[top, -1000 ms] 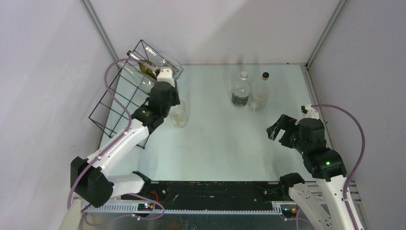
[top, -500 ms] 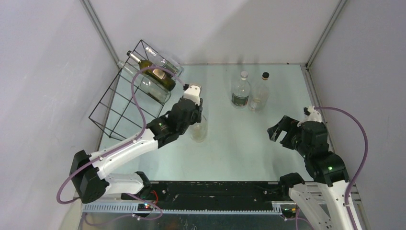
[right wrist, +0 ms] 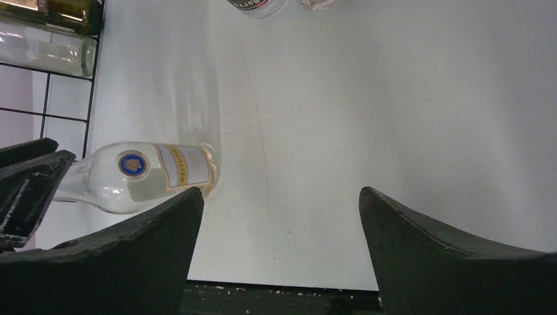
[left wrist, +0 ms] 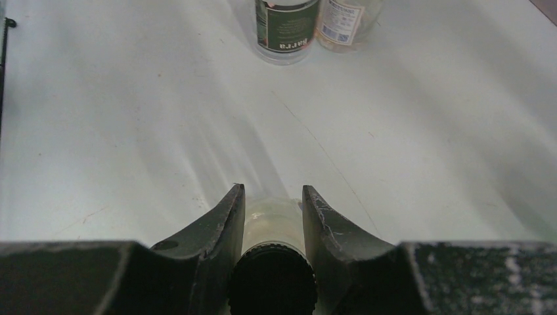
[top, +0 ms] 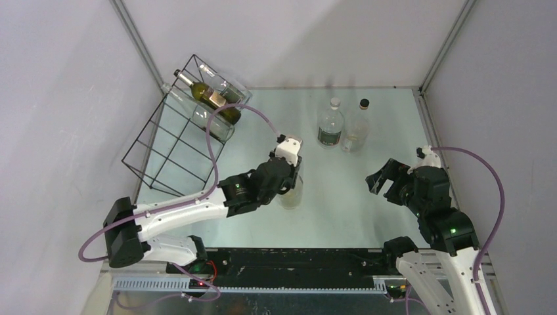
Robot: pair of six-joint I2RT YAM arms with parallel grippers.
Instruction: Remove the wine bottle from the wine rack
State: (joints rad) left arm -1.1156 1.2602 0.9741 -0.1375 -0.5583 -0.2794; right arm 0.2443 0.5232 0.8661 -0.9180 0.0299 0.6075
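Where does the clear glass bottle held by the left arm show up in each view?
Top external: clear glass bottle near centre, under left pincer.
Left wrist: bottom centre, black cap between the jaws.
Right wrist: left-middle.
Shared landmark: dark-labelled clear bottle.

Left tool, clamped on the neck of the clear wine bottle, has moved from against the wine rack at far left, rightward and nearer, to mid-worktop. The bottle came with it and is now well apart from the rack. My right arm barely moved.
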